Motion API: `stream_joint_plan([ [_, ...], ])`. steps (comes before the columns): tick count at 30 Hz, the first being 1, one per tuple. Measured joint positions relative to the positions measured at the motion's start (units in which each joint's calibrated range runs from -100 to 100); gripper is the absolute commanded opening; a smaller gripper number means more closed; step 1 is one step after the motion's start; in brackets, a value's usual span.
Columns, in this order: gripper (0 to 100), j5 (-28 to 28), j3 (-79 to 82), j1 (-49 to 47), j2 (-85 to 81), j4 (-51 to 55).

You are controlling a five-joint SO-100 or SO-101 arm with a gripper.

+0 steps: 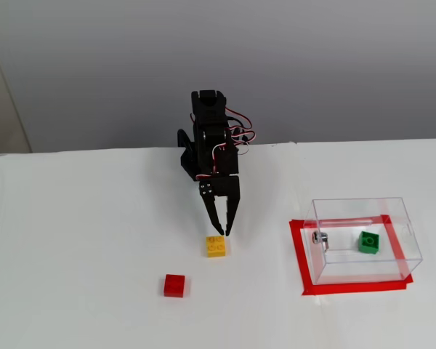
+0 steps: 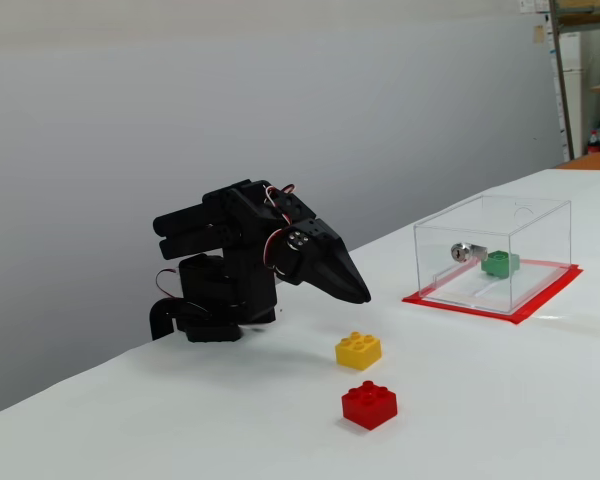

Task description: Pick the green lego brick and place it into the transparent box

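The green lego brick [image 1: 369, 242] lies inside the transparent box [image 1: 352, 206], on its floor near the middle; it also shows in the other fixed view [image 2: 499, 263] within the box [image 2: 525, 215]. A small metal knob [image 1: 318, 237] sits on the box's left wall. My black gripper [image 1: 223, 231] points down, just above and behind the yellow brick [image 1: 216, 246], far left of the box. Its jaws are closed to a point and hold nothing. In the side fixed view the gripper [image 2: 362, 296] hangs above the table, left of the yellow brick [image 2: 359, 350].
A red brick [image 1: 174, 285] lies on the white table in front-left of the yellow one, but in front and slightly right of it in the side view [image 2: 369, 404]. The box stands on a red tape rectangle [image 1: 301, 263]. The arm's base [image 2: 210, 315] sits near the back wall.
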Motion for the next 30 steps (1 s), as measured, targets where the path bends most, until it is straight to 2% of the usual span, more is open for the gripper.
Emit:
stream_joint_plan([
  [6,1,0.0,1.5,0.0,0.0,0.43],
  [14,1,0.0,1.41,0.0,0.0,6.08],
  [25,1,0.0,-3.0,0.0,0.0,24.08],
  [30,1,0.05,-3.0,0.0,0.0,25.19],
])
